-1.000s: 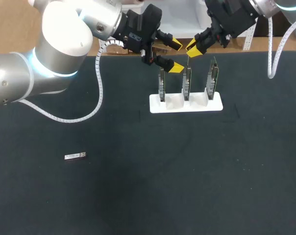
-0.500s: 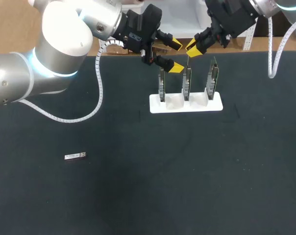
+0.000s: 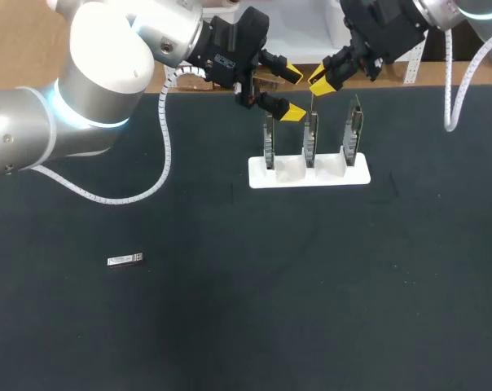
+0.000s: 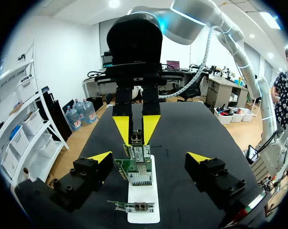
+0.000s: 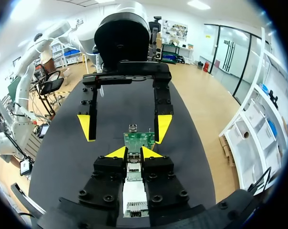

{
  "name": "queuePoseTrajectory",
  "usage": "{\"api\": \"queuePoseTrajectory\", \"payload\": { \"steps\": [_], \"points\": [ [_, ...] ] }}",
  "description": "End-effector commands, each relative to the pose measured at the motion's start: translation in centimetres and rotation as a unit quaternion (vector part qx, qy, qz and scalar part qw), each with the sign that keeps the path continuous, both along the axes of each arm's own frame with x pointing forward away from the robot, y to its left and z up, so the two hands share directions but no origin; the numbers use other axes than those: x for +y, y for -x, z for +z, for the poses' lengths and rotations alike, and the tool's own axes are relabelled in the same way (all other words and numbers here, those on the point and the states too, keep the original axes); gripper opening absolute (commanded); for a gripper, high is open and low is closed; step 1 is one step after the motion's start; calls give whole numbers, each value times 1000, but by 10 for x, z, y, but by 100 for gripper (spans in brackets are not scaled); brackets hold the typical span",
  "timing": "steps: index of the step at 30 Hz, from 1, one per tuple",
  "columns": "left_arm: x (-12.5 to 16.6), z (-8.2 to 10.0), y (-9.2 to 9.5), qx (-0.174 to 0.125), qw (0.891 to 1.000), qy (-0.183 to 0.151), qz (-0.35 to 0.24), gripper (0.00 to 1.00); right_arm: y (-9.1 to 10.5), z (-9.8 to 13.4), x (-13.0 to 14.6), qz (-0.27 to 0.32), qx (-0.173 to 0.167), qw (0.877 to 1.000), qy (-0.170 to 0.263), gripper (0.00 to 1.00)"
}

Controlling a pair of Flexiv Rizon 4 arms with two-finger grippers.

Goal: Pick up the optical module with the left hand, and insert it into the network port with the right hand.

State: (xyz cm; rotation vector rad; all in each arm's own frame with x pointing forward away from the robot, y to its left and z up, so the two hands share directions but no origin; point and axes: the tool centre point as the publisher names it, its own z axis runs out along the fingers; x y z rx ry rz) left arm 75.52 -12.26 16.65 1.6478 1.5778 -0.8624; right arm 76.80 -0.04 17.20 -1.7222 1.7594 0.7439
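Left claw (image 3: 292, 92) open, boards (image 3: 310, 140) in stand (image 3: 311, 177)

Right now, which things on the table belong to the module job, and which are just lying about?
Job: optical module; white holder; its three port boards; left gripper; right gripper.
Just there: coiled cable from left arm; dark table.

Small silver optical module (image 3: 125, 261) lying flat, well apart from three upright network port cards (image 3: 310, 140).
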Motion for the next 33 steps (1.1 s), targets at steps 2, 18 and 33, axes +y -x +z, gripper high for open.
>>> {"api": "queuePoseTrajectory", "payload": {
  "steps": [2, 18, 33],
  "points": [
    [-1, 0, -2, 1, 1000, -1, -1, 100, 2, -3, -1, -3, -2, 1000, 1, 0],
    [-1, 0, -2, 1, 1000, -1, -1, 100, 3, 2, -1, -6, -13, 1000, -3, 0],
    [-1, 0, -2, 1, 1000, -1, -1, 100, 7, 7, -2, -8, -31, 999, -3, 0]
  ]
}}
